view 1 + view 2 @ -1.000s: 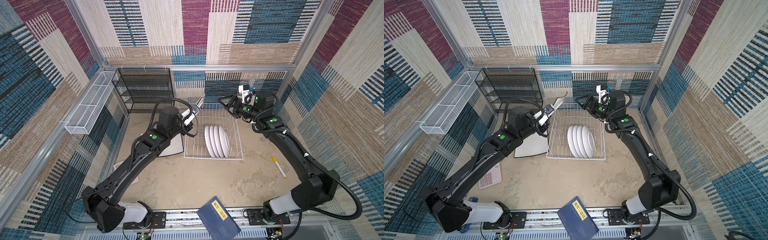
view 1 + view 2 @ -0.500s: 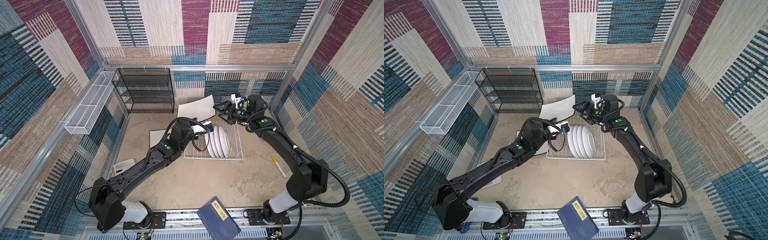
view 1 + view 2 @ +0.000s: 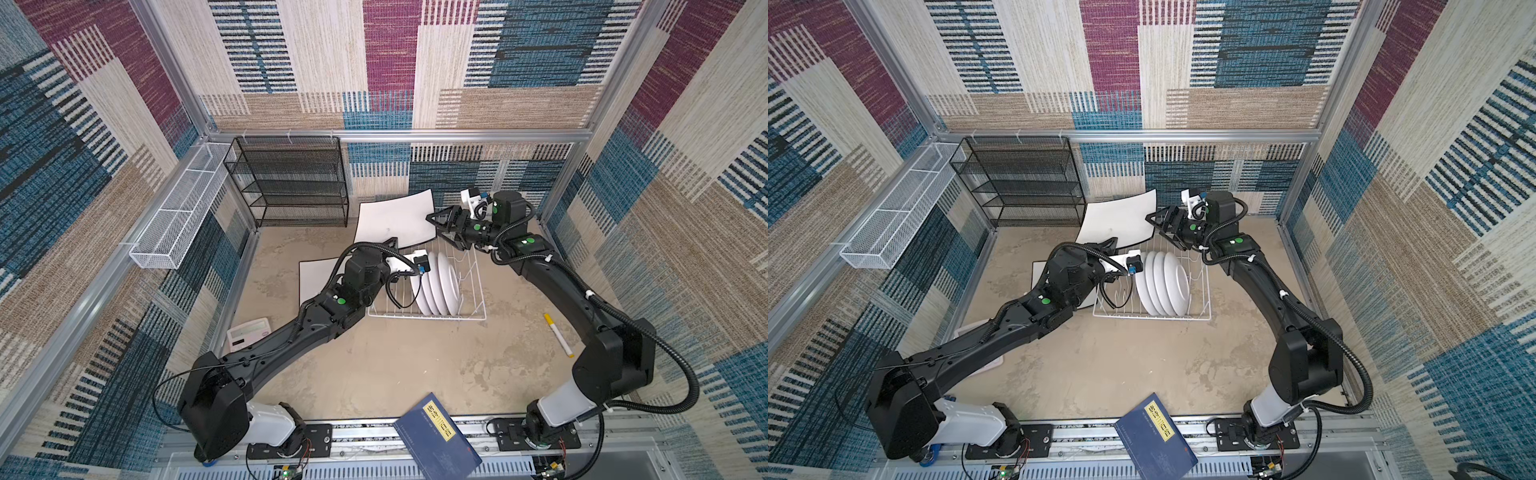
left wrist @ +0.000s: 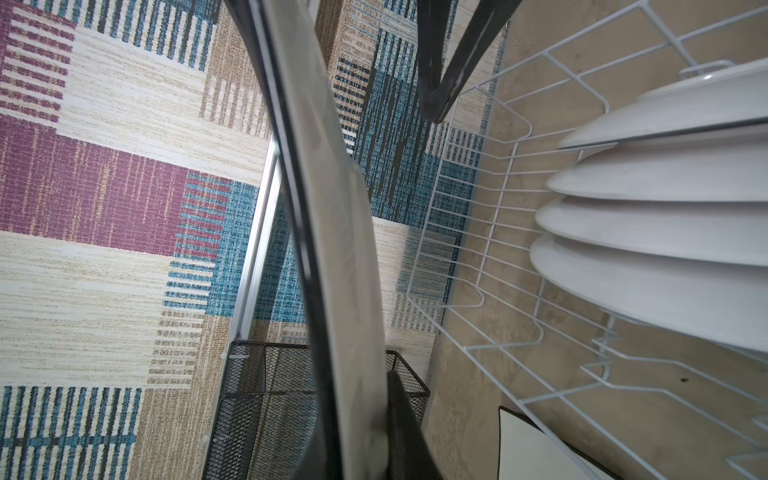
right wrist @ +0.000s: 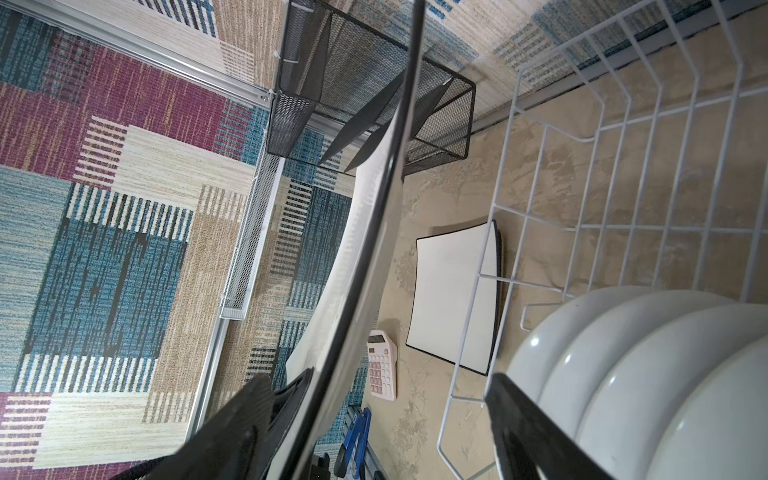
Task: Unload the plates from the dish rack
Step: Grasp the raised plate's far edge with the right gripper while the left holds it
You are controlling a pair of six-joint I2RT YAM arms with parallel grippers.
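A large square plate (image 3: 395,222), white faced with a black edge, hangs tilted above the back of the dish rack (image 3: 428,318). My left gripper (image 3: 392,242) is shut on the middle of its near edge; in the left wrist view the plate's edge (image 4: 332,249) runs out from between the jaws. My right gripper (image 3: 434,226) stands open with its jaws either side of the plate's right edge (image 5: 374,249). Several round white plates (image 3: 436,286) stand upright in the rack. Another square plate (image 3: 320,278) lies flat on the table, left of the rack.
A black mesh shelf unit (image 3: 291,183) stands at the back left, with a long white mesh tray (image 3: 178,208) on the left wall rail. A calculator (image 3: 248,332) lies front left, a yellow marker (image 3: 559,334) right of the rack, a blue book (image 3: 436,436) at the front edge.
The left gripper has swung the square plate from edge-on to face-up behind the rack. The right gripper has come in to the plate's right edge, and its jaws have narrowed a little.
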